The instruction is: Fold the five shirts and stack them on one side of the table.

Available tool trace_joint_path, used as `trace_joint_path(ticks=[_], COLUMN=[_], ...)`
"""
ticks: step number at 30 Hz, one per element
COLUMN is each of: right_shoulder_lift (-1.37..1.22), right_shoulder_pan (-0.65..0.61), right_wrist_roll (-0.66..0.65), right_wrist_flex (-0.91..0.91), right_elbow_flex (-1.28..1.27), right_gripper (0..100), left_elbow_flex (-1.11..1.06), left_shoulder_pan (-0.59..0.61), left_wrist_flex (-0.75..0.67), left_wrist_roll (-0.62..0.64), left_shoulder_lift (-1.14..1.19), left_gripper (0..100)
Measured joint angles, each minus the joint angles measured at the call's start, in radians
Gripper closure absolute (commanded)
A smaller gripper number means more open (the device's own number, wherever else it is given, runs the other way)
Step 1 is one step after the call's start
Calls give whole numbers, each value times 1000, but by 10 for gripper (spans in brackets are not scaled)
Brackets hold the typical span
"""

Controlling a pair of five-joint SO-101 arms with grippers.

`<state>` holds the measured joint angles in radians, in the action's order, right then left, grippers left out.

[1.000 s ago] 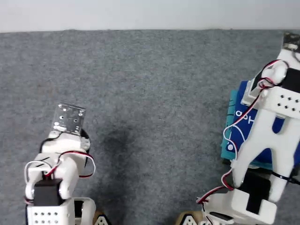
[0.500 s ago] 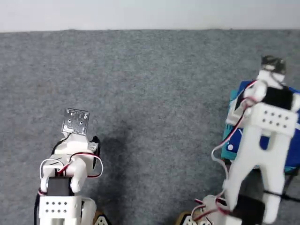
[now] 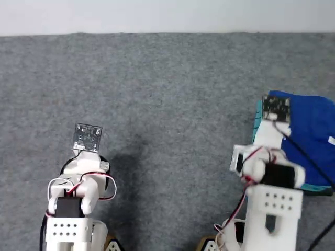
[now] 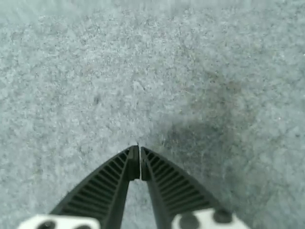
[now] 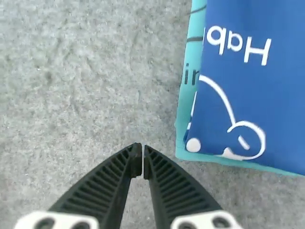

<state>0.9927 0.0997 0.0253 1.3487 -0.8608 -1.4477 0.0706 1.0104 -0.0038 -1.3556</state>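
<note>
Bench (image 3: 172, 78) w/ grey felt-like cover, fuzzy texture all over. Pale strip (image 3: 157, 15) runs along the far edge. Darker patch (image 3: 128, 157) on the cover, nr front-middle.

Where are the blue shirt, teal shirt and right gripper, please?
blue shirt (image 5: 257, 105): right wrist view, printed top face.
teal shirt (image 5: 188, 95): right wrist view, exposed edge strip.
right gripper (image 5: 142, 152): right wrist view, between shut fingertips.

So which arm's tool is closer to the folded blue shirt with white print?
Right. The right tool is just beside the folded blue shirt; the left tool is far across the grey mat.
</note>
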Motion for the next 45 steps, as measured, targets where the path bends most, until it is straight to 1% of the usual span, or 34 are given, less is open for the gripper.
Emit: trace_joint_path(ticks=[5, 11, 16, 18, 22, 24, 28, 33, 40, 45], right_shoulder_lift=[198, 442, 577, 651, 756, 810, 809, 807, 807, 807], right_shoulder_pan=[-21, -17, -23, -20, -21, -25, -20, -23, -25, -25], right_wrist_roll=[0, -6, -127, -143, -152, -152, -149, -109, -107, -104], right_wrist_flex=[-2, -8, -29, -51, -57, -63, -77, -84, -84, -46], right_elbow_flex=[-195, -342, -514, -575, -720, -773, -802, -806, -807, -807], right_gripper=[988, 988, 988, 988, 988, 988, 988, 984, 987, 987], left_elbow_flex=[-84, -97, -160, -181, -212, -222, -229, -229, -229, -229], left_shoulder_pan=[0, 0, 0, 0, 0, 0, 0, 0, 0, 0], left_wrist_flex=[-58, -91, -152, -195, -264, -295, -319, -325, -325, -325], left_wrist_roll=[0, 0, 3, 38, 160, 186, 198, 198, 198, 199], left_shoulder_lift=[2, 2, 2, 2, 2, 2, 2, 2, 2, 2], left_gripper=[986, 985, 985, 985, 985, 985, 985, 985, 985, 985])
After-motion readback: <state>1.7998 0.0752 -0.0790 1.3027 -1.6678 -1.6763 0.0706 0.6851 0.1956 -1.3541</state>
